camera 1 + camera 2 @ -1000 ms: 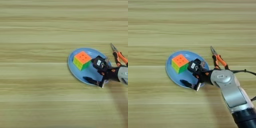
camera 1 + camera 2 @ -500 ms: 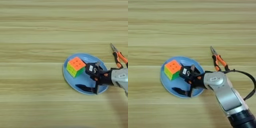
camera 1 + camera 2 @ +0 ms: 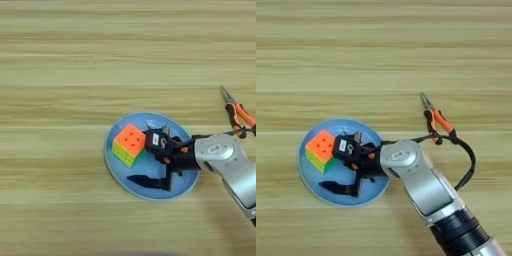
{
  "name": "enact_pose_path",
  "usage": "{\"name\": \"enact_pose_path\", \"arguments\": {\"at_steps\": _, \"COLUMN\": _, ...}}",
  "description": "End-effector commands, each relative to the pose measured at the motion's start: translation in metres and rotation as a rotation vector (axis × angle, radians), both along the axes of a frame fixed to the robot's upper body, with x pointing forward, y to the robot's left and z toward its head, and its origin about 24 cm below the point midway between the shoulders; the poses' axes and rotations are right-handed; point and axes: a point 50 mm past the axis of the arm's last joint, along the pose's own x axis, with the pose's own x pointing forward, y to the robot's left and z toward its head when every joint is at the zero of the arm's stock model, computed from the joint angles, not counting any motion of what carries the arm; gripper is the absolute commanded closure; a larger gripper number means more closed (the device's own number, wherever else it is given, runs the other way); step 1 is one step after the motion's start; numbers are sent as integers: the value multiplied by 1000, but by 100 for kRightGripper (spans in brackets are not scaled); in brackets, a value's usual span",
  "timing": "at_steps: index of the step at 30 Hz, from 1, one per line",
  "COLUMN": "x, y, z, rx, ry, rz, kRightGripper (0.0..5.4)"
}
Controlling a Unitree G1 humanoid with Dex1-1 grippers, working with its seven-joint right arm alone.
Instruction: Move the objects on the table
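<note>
A round light-blue plate (image 3: 150,120) lies on the table (image 3: 60,75), right of centre and towards the near edge. An orange, yellow and green puzzle cube (image 3: 129,145) rests on the plate's left half. My right gripper (image 3: 142,161) reaches in from the right over the plate, open. One black finger (image 3: 156,142) sits beside the cube's right side and the other finger (image 3: 148,182) lies low on the plate's near part. Orange-and-black-handled needle-nose pliers (image 3: 437,119) lie on the wood to the right of the plate, tips pointing away.
My silver forearm (image 3: 421,180) runs from the lower right corner up to the plate, with a black cable (image 3: 468,165) looping beside it near the pliers. Bare wood (image 3: 356,50) stretches across the far half and the left side.
The plate, with the cube on it, has slid left and a little nearer, together with my gripper. The pliers have stayed where they were.
</note>
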Motion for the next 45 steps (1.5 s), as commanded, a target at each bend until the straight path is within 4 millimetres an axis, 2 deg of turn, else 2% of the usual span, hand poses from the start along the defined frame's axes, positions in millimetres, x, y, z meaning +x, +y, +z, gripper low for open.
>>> {"name": "enact_pose_path", "arguments": {"at_steps": 1, "x": 9, "y": 12, "z": 17, "rx": 20, "ry": -80, "rz": 28, "kRightGripper": 2}}
{"name": "enact_pose_path", "arguments": {"at_steps": 35, "x": 5, "y": 74, "z": 10, "rx": 138, "ry": -24, "rz": 110, "kRightGripper": 2}}
{"name": "enact_pose_path", "arguments": {"at_steps": 45, "x": 4, "y": 95, "z": 19, "rx": 229, "ry": -19, "rz": 128, "kRightGripper": 2}}
